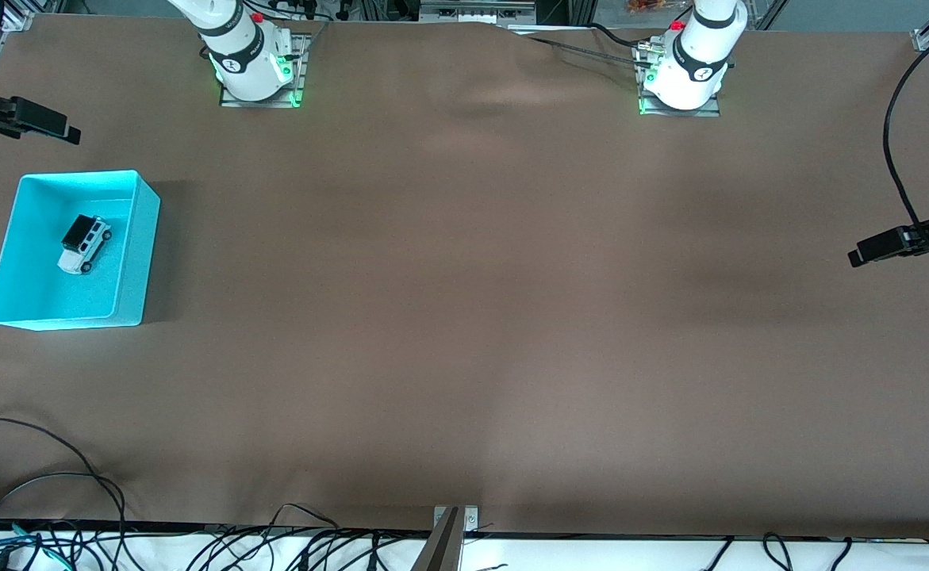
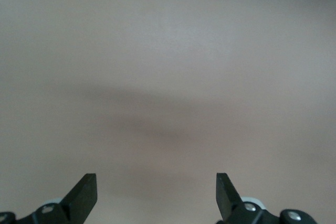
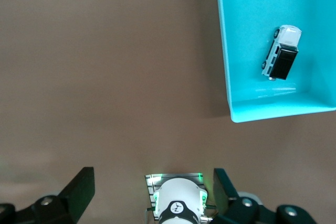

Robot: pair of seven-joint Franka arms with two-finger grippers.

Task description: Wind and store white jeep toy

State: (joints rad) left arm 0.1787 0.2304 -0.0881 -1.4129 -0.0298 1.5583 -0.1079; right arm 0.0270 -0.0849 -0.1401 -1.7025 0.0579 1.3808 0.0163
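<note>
The white jeep toy [image 1: 84, 243] with its black roof sits inside the turquoise bin [image 1: 147, 230] at the right arm's end of the table. The right wrist view looks down on the jeep [image 3: 282, 52] in the bin [image 3: 227, 66]. My right gripper [image 1: 67, 131] hangs open and empty high over the brown cloth beside the bin, its fingers [image 3: 154, 179] wide apart. At the left arm's end my left gripper [image 1: 861, 254] hangs open and empty, and between its fingers [image 2: 156, 182] there is only bare cloth.
Both arm bases [image 1: 258, 67] [image 1: 682, 75] stand along the table edge farthest from the front camera. Loose black cables [image 1: 44, 476] lie at the nearest edge toward the right arm's end. A metal bracket [image 1: 454, 519] sits at the middle of that edge.
</note>
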